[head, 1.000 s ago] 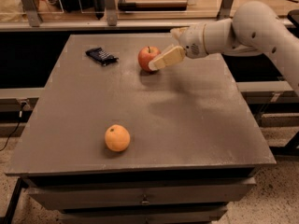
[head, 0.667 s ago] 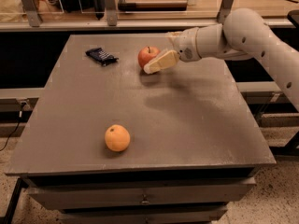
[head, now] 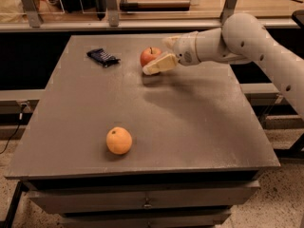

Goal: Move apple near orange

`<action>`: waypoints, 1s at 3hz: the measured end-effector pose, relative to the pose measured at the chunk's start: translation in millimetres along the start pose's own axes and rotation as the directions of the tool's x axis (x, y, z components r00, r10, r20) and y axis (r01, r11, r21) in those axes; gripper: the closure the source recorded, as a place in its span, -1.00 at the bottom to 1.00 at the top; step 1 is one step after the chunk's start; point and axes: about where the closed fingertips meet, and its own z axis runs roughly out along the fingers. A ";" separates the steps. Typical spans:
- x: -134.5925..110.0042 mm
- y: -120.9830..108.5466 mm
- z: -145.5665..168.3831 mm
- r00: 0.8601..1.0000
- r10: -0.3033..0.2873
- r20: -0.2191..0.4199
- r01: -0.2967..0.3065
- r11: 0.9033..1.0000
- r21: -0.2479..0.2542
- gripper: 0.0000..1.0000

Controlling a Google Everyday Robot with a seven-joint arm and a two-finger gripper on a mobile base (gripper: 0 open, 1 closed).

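Note:
The red apple (head: 148, 55) sits on the grey table (head: 190, 122) near its back edge. My gripper (head: 157, 56) reaches in from the right at the apple's right side. It is open, with one cream finger (head: 159, 64) in front of the apple and the other behind it. The apple rests on the table between them. The orange (head: 118, 140) lies near the table's front edge, left of centre, well apart from the apple and the gripper.
A dark blue snack packet (head: 102, 57) lies at the back left of the table, left of the apple. A metal rail and glass panels run behind the table. Drawers sit below the front edge.
My gripper has moved left and a little closer to the apple, so its fingers now straddle it. The apple and orange have not moved.

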 end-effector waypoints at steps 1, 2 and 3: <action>-0.3 1.4 2.6 1.000 0.000 0.000 0.000 1.000 -0.005 -0.20; -0.6 3.4 6.1 1.000 -0.001 0.001 0.001 1.000 -0.011 0.42; -0.9 4.8 8.6 1.000 -0.001 0.001 0.001 1.000 -0.016 0.89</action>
